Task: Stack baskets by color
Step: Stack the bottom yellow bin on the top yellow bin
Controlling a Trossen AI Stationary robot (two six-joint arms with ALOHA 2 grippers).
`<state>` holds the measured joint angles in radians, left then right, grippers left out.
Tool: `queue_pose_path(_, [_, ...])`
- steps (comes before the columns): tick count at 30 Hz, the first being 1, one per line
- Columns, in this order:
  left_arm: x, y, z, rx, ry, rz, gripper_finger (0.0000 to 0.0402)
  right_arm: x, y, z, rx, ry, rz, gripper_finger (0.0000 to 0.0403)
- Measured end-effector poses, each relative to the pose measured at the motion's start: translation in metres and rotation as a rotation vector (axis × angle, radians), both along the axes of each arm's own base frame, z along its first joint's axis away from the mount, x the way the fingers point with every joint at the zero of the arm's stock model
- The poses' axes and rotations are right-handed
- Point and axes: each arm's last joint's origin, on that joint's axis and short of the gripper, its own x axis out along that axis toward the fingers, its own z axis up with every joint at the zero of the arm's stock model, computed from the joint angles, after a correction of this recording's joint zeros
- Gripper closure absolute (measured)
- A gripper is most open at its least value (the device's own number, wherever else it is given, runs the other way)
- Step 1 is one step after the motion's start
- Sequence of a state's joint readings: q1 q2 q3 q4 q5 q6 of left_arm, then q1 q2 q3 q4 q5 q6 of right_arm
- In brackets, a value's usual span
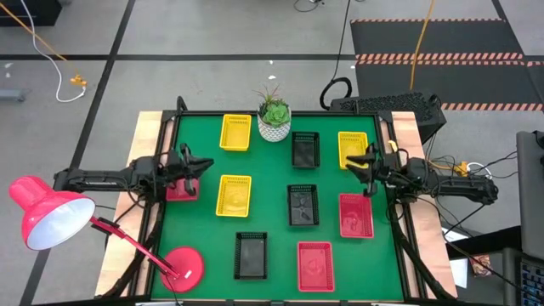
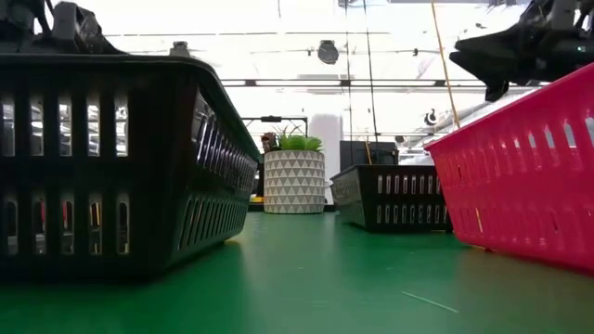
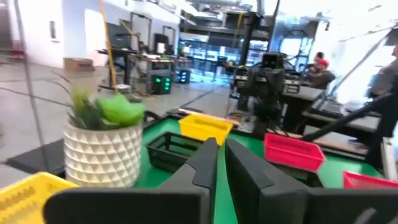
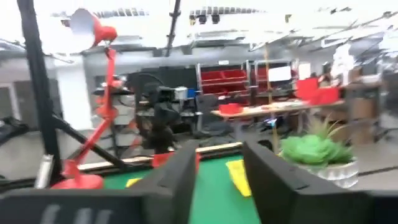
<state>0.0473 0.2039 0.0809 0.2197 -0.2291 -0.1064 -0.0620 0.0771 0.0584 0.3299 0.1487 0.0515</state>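
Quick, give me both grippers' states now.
Left gripper: fingers nearly together, shut, holding nothing.
Right gripper: fingers apart, open, holding nothing.

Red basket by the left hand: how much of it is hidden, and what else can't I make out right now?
- High view: the left hand and its arm cover much of the red basket; contact cannot be told.
- High view: the right hand overlaps the yellow basket, hiding its near edge.
- Low view: the front black basket and front red basket block most of the table.
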Motion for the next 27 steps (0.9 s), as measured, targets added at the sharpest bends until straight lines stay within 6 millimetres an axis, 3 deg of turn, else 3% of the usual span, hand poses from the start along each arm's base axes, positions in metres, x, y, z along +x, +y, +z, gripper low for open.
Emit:
queue_pose_path(1, [-0.001,0.001,0.006,-0.002,0.038,0.032,0.0351,0.002,0.000,-0.002,-0.017,0.035,-0.018,0.0242])
queue_pose_path(5, [-0.003,0.006,0.029,-0.012,0.251,0.227,0.0307,0.008,-0.004,0.029,-0.026,0.096,-0.127,0.0184])
queue_pose_path(11, [0.012,0.008,0.055,-0.019,0.476,0.278,0.0241,0.045,-0.009,0.066,-0.035,0.484,-0.226,0.0161])
queue_pose_path(20, [0.042,0.006,0.047,-0.040,0.667,0.173,0.0155,0.115,-0.023,0.112,-0.032,0.929,-0.266,0.0160])
queue_pose_path(27, [0.049,0.001,0.045,-0.036,0.677,0.113,0.0103,0.152,-0.033,0.115,0.046,1.166,-0.167,0.0160])
